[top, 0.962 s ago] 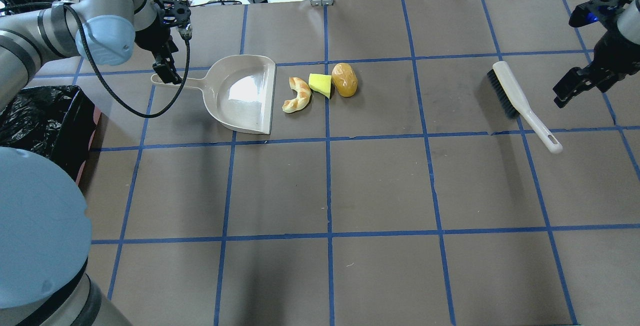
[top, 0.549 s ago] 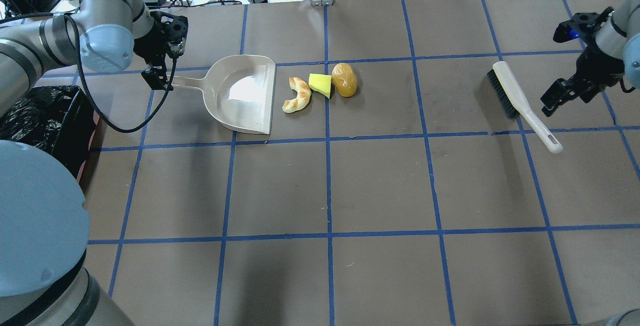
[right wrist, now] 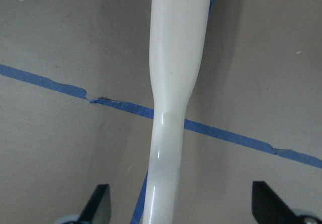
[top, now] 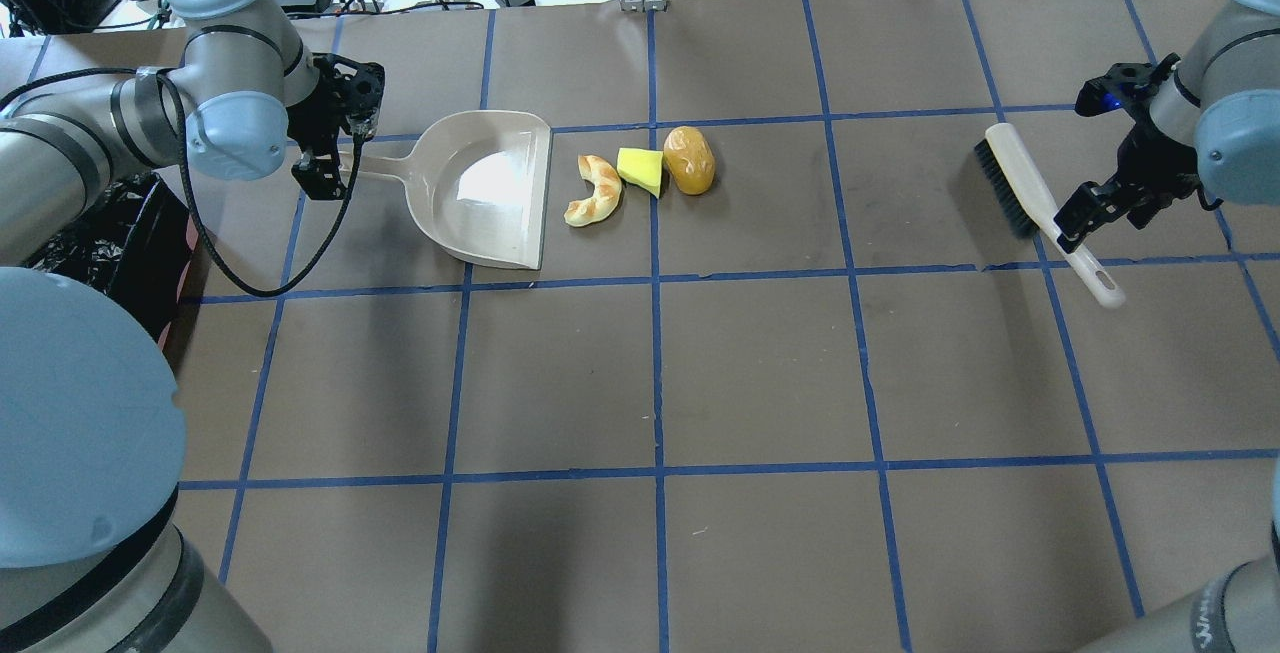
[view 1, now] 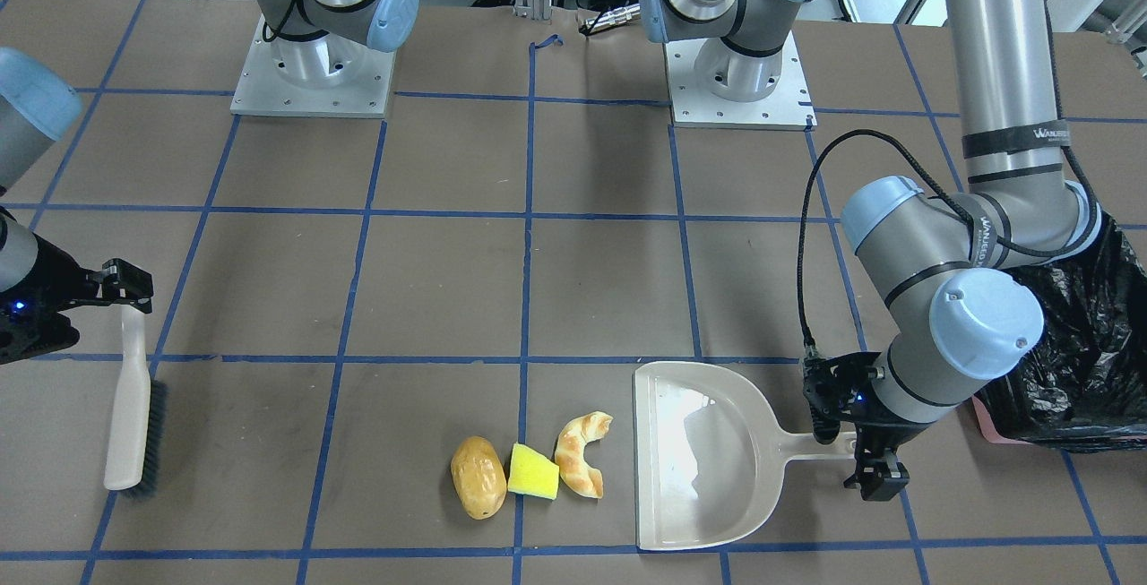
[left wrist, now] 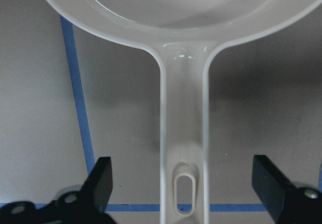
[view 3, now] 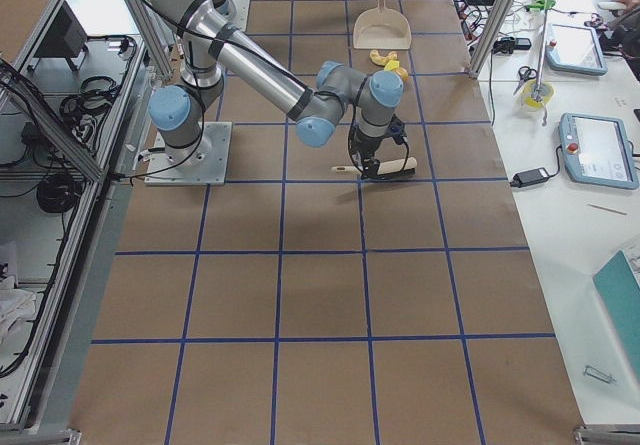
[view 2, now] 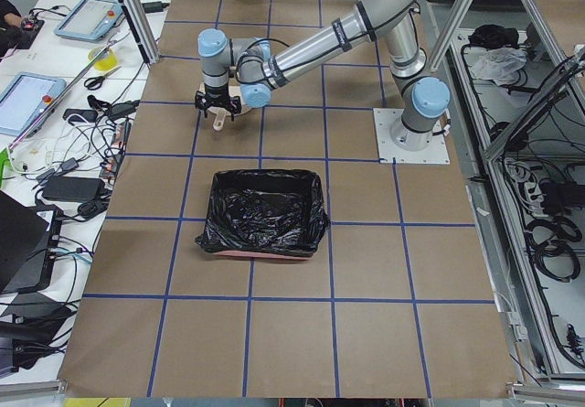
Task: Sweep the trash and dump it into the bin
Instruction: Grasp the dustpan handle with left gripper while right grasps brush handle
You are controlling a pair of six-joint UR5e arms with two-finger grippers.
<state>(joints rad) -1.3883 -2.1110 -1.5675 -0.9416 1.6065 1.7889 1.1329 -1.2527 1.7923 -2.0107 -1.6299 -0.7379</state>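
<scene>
1. Overhead exterior view, far left: the bin (top: 140, 243), lined with black plastic, sits at the counter's (top: 760, 363) left edge, partly hidden by the left arm.
2. Just right of it, the left gripper (left wrist: 183, 181) is at the end of the dustpan's (top: 490, 188) handle. Its jaws are released, spread wide on either side of the handle with a gap on each side.
3. The trash lies just beyond the dustpan's open lip, well apart from both sets of jaws. The croissant (top: 596, 190) is nearest the lip, the yellow wedge (top: 641, 169) is in the middle, and the potato (top: 690, 160) is at the right, in one close row.
4. Well to the right, the brush (top: 1015, 178) lies flat on the counter.
5. The right gripper (right wrist: 182, 206) is at the brush's thin handle. Its jaws are released and straddle the handle without touching it.
</scene>
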